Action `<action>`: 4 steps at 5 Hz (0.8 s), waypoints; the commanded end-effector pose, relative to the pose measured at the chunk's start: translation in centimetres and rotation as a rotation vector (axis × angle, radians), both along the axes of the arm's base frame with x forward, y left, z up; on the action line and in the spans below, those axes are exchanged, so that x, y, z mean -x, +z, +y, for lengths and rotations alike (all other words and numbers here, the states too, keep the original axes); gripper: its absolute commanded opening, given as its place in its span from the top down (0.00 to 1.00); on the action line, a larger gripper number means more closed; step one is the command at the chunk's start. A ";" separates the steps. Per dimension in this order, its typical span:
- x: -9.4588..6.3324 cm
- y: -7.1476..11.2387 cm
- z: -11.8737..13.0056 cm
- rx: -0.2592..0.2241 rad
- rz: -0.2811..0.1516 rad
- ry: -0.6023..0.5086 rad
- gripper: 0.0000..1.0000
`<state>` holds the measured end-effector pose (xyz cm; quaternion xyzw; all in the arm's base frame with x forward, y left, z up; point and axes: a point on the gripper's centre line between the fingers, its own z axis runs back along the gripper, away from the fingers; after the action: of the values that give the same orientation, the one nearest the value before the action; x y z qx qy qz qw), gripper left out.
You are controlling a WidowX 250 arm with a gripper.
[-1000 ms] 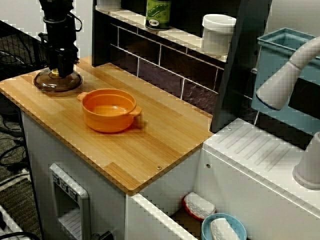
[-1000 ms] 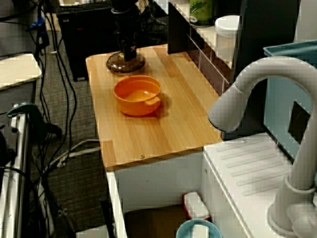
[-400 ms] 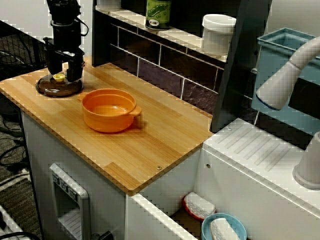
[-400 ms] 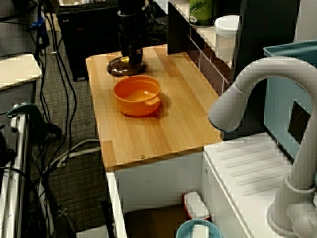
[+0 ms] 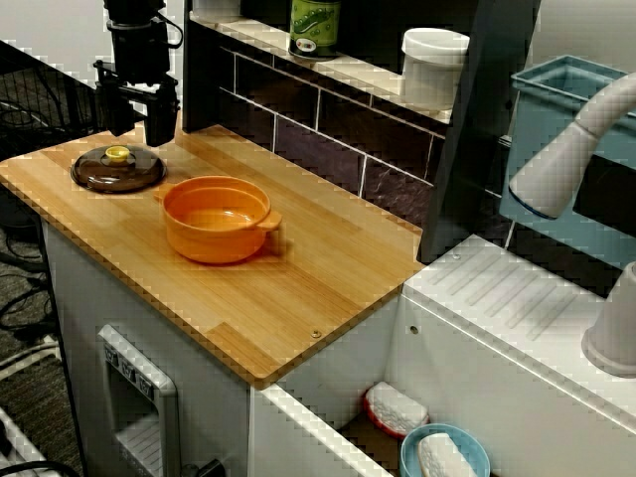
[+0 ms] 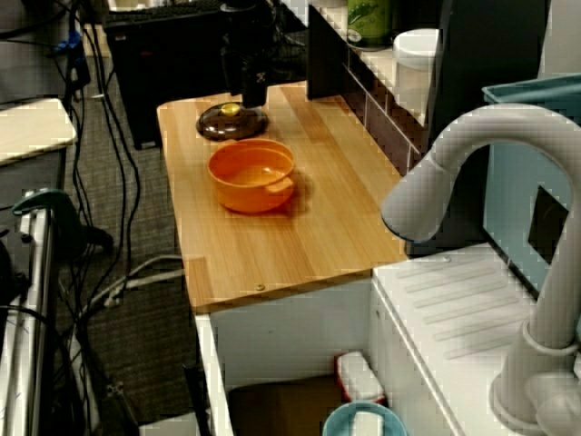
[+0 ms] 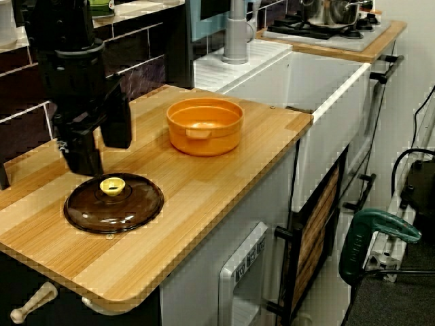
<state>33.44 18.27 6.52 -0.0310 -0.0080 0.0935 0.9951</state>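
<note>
I've raised the tool [image 7: 100,146] clear of the brown glass lid [image 7: 129,204]. 1 second ago its fingers were down around the yellow knob [image 7: 112,185]; now they hang spread and empty, just above and behind it. The lid lies flat on the table [image 7: 224,180] near one end, beside the orange pot [image 7: 204,125] but not touching it. I read that as the lid released and left in place.
</note>
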 end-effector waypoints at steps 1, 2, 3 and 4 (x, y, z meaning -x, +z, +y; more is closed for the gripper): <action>1.2 6.4 -3.9 0.017 -0.115 -0.112 0.00; 1.4 6.4 -5.9 0.020 -0.150 -0.107 0.00; 1.3 6.8 -7.7 0.017 -0.160 -0.111 0.00; 1.3 6.9 -8.9 0.033 -0.156 -0.132 0.00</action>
<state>32.24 9.05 10.61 -0.0667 -0.0449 0.0340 0.9962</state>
